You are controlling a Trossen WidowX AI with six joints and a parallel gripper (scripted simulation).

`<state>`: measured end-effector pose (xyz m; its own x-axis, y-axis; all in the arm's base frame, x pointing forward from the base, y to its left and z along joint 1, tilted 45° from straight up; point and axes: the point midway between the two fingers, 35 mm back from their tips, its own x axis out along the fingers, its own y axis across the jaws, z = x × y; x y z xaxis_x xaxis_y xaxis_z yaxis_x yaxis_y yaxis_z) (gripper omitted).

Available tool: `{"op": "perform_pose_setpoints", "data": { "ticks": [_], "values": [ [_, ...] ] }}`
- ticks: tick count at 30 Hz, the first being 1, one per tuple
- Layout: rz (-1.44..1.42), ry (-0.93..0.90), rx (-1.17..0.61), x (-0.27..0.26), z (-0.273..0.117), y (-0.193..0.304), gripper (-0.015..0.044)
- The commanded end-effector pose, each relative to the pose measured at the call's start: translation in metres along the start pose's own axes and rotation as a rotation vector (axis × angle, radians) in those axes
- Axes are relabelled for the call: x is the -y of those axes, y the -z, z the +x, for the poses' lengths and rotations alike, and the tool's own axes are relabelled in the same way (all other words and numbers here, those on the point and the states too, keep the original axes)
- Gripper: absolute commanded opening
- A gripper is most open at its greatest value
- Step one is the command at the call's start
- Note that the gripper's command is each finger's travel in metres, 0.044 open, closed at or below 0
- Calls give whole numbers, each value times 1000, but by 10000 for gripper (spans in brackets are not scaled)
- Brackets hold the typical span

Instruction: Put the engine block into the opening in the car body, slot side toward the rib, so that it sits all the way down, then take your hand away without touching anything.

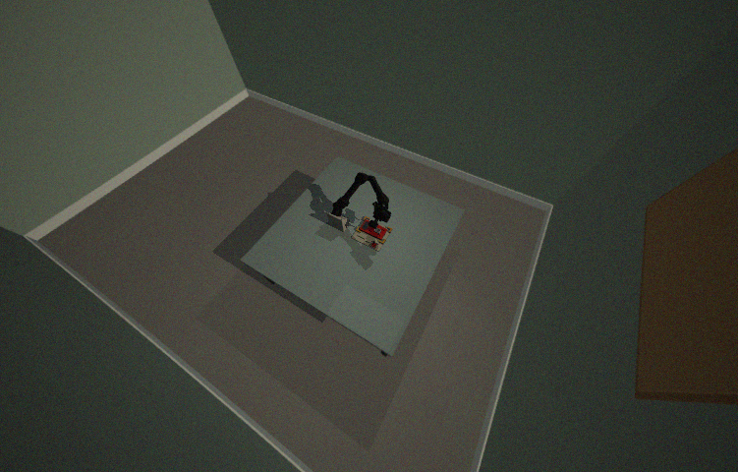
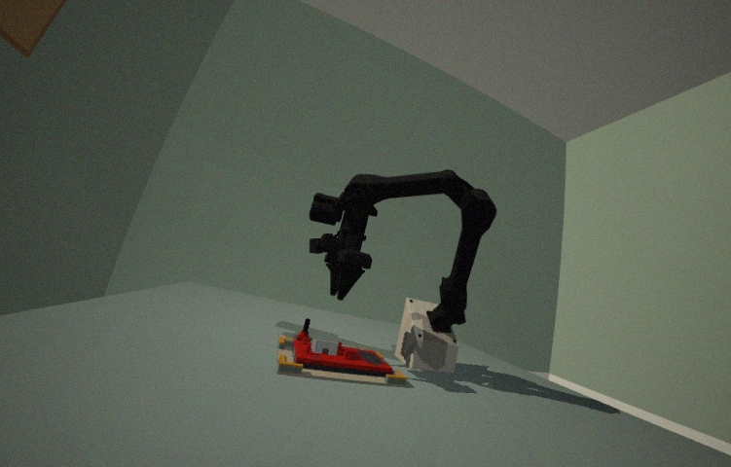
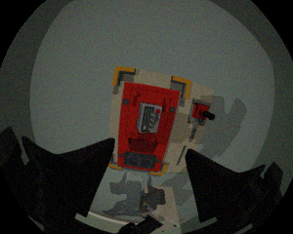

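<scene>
Pincer [image 1: 373, 224] [image 2: 337, 297] [image 3: 152, 148] apart, nothing between tips; raised above red car body [image 1: 370, 230] [image 2: 351, 363] [image 3: 148, 148]. Grey engine block [image 1: 377, 230] [image 2: 325, 346] [image 3: 148, 117] in car body's opening, top exposed; full seating not determinable. Located inward from bench [image 1: 325, 263] [image 2: 155, 393] [image 3: 73, 63] edges, nearer arm-side edge than opposite corner.
</scene>
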<state>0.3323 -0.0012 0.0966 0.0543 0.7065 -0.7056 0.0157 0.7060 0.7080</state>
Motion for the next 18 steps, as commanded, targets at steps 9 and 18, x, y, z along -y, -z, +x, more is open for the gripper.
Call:
{"op": "perform_pose_setpoints", "data": {
  "ticks": [9,18],
  "values": [
    [-7,3,-2,-3,51,0,440],
    [-7,1,-2,-3,77,0,440]
  ]
}}
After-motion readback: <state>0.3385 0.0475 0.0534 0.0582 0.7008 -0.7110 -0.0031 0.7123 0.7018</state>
